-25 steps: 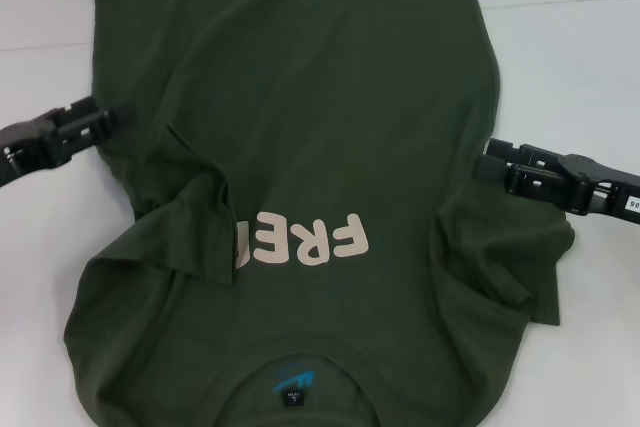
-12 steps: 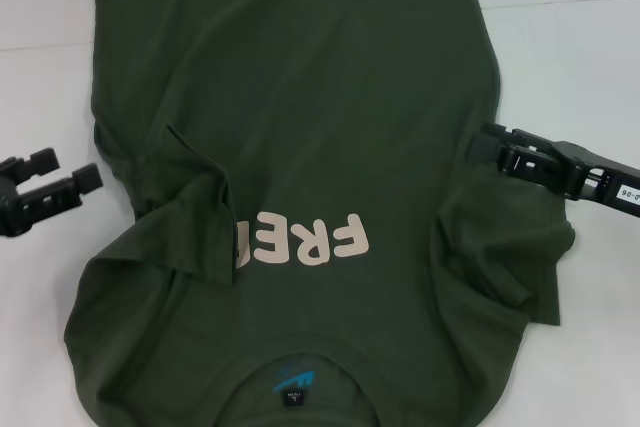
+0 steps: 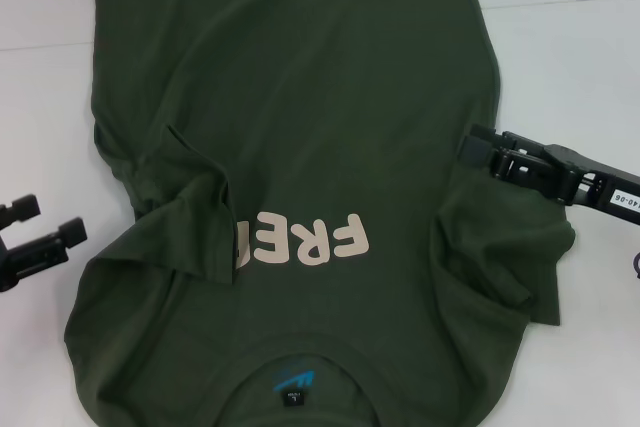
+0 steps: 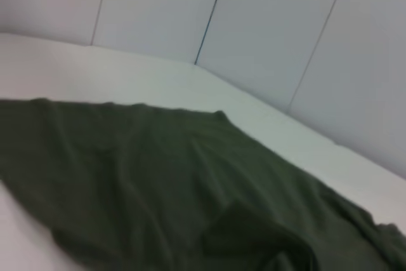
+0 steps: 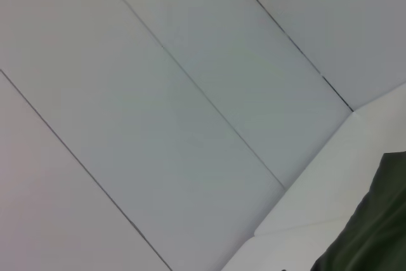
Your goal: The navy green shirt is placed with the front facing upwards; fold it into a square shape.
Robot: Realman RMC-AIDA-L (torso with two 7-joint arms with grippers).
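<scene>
The navy green shirt (image 3: pixel 300 187) is being shown spread front-up across the white table (image 3: pixel 560 57), the collar nearest the robot and the hem at the far side, with the pale "FREE" lettering (image 3: pixel 300 239) reading upside down from the head view. The left sleeve (image 3: pixel 185 212) is lying folded inward over the chest, covering the end of the lettering, which suggests the side folds are being worked on; the right sleeve (image 3: pixel 505 252) is lying bunched rather than flat, so that side is judged not yet folded. The right gripper (image 3: pixel 475 150) is being held at the shirt's right edge, just above the bunched sleeve, its fingers parted with nothing between them; the fabric is not being pinched. The left gripper (image 3: pixel 50 227) is being held over bare table, apart from the shirt's left edge, its fingers spread and nothing in them, which reads as a released state. No containers are being shown in any view; the shirt alone is resting on the table.
</scene>
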